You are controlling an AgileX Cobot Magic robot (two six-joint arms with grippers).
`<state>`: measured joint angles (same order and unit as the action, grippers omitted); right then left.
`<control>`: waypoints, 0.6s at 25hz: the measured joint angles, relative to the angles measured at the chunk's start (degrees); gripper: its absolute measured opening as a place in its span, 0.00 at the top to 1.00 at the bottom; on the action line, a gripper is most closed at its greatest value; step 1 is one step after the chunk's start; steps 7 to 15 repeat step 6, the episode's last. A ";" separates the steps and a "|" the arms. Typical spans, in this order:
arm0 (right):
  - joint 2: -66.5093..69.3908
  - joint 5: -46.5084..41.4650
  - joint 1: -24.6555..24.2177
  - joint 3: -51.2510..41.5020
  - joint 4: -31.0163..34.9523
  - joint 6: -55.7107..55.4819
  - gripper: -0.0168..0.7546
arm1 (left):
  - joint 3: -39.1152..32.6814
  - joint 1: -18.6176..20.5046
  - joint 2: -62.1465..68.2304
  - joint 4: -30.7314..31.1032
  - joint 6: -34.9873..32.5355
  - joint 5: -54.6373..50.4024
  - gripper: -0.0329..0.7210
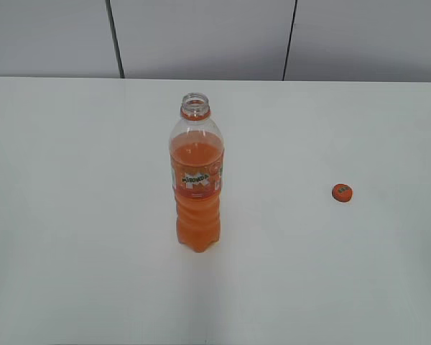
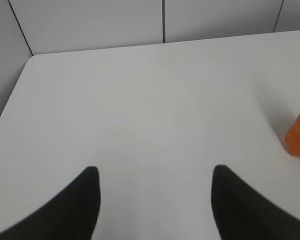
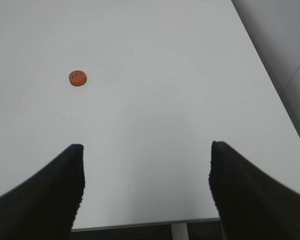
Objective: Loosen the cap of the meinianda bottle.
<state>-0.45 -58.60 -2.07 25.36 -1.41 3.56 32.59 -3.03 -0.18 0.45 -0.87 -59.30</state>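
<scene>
**Open orange soda bottle on a white desk, its cap lying apart**

A tall clear plastic meinianda bottle (image 1: 197, 176) stands upright near the middle of a white desk (image 1: 72, 215). It holds orange drink up to about its shoulder, and an orange label with a white logo wraps its middle. An orange ring circles the neck, and the mouth above it is uncovered. The cap (image 1: 342, 192), small, round and orange with dark lettering on its top, lies flat on the desk well to the right of the bottle, lettered side up. Grey wall panels with dark seams run behind the desk.

In the exterior view neither arm appears. From the left wrist, the left tool (image 2: 155, 205) shows 2 dark fingers spread apart over bare desk, holding nothing; the ribbed orange base of the bottle sits at the right edge of that view. From the right wrist, the right tool (image 3: 145, 192) also has its 2 dark fingers wide apart and holds nothing, near the desk's front edge. The cap lies ahead of it and toward the left, well clear of both fingers.
</scene>
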 joint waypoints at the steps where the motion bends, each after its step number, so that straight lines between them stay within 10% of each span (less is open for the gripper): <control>1: 0.00 0.00 0.00 0.00 0.00 0.00 0.22 | 0.00 0.00 0.00 0.00 0.00 0.00 0.38; 15: 0.00 0.00 0.00 0.00 0.00 0.00 0.22 | 0.00 0.00 0.00 -0.45 0.00 0.00 0.38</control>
